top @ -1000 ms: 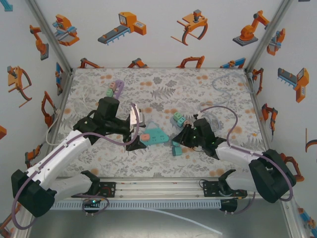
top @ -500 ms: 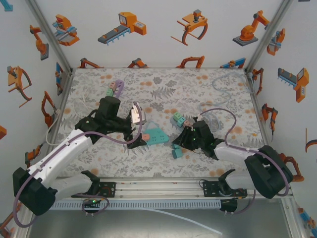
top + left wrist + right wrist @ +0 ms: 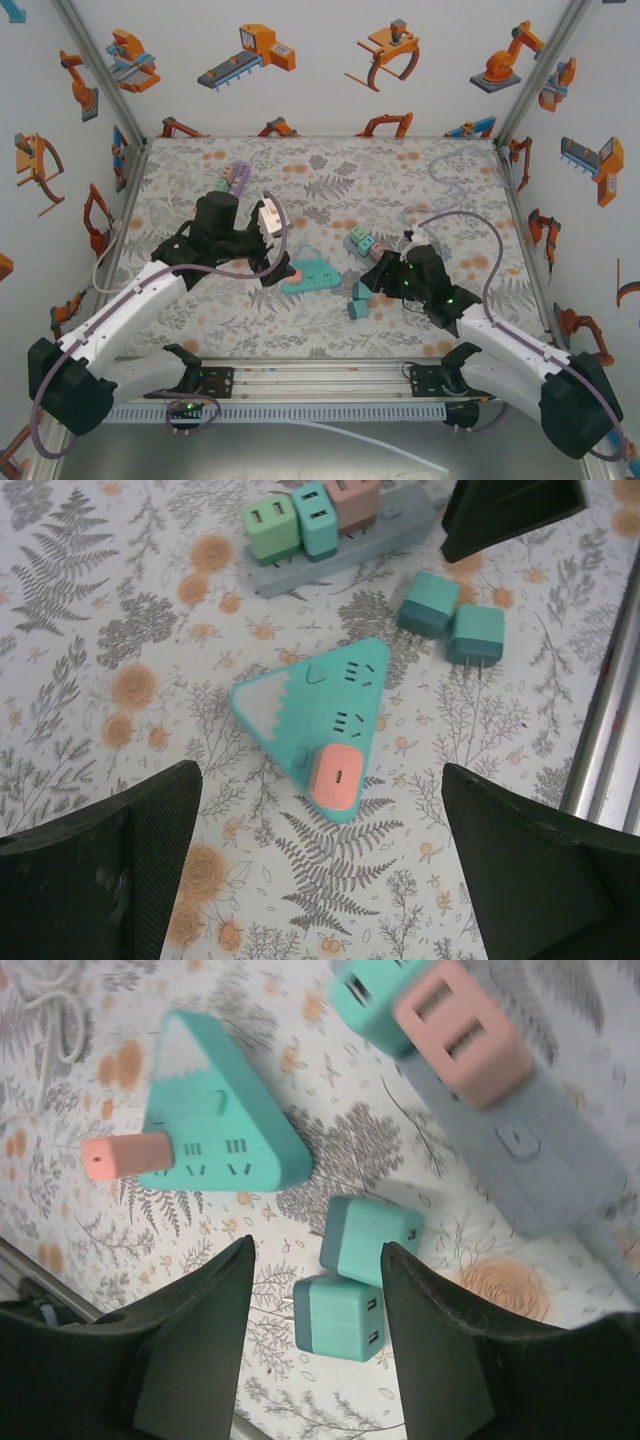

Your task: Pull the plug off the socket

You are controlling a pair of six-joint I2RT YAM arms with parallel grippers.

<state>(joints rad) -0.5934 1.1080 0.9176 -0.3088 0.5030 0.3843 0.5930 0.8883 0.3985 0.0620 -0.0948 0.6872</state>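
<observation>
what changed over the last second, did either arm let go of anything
The right gripper opened, releasing a teal plug onto the table beside another, and its arm drew back. The left gripper stayed open, easing slightly farther out. The triangular socket stayed put, pink plug still in it.

The right gripper (image 3: 316, 1252) hangs parted, seemingly empty, over two loose teal plugs (image 3: 372, 1240). To the left, a salmon plug (image 3: 122, 1156) sits in the triangular teal socket (image 3: 215, 1110).
</observation>
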